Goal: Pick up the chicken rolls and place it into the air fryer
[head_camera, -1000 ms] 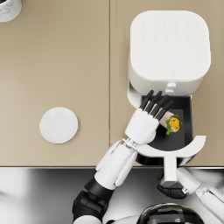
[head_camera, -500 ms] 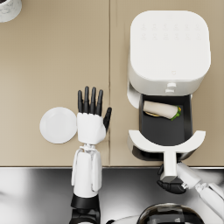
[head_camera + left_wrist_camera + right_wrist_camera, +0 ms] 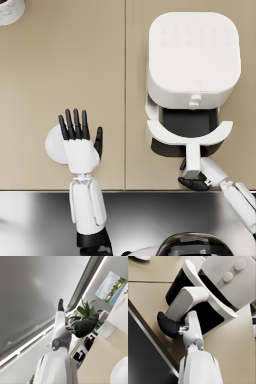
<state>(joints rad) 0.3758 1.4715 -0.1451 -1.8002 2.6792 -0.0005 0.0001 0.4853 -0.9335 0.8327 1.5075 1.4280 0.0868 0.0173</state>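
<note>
Both hands apart: left hand (image 3: 80, 150) spread, right hand (image 3: 196, 181) on drawer handle (image 3: 192, 159).

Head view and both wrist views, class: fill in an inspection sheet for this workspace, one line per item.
Surface: tan countertop with a seam; steel strip along its near edge.
Job's things: white air fryer, drawer partly pulled out; chicken rolls not visible in the dark opening.
Clutter: white plate partly under the left hand; a white container at the far corner.
Hands: left hand open, fingers spread, holding nothing; right hand grips the drawer handle.
Cables: nothing seen.
Surroundings: potted plant and wall picture in the left wrist view.
</note>
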